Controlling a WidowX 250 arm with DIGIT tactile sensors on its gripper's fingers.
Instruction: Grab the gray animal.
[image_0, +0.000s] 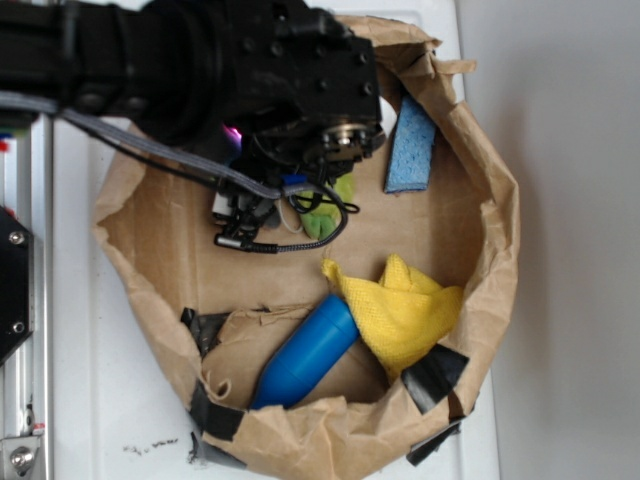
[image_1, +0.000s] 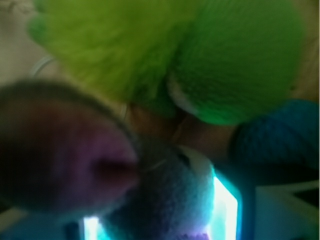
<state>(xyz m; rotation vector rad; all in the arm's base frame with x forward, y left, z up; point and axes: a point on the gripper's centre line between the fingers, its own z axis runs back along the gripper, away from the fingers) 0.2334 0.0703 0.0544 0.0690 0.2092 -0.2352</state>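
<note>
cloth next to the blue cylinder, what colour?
Yellow. The cloth lies right of the blue cylinder; clearest in the exterior view.

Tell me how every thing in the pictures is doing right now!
gray animal: pressed right up against the wrist camera, blurry, touching the green plush.
green plush: lying just behind the gray animal.
gripper: down low in the bag; its fingers can't be made out.
blue cylinder: lying on its side.
yellow cloth: crumpled.
blue sponge: leaning on the bag's wall.
paper bag: open, rim rolled down.
</note>
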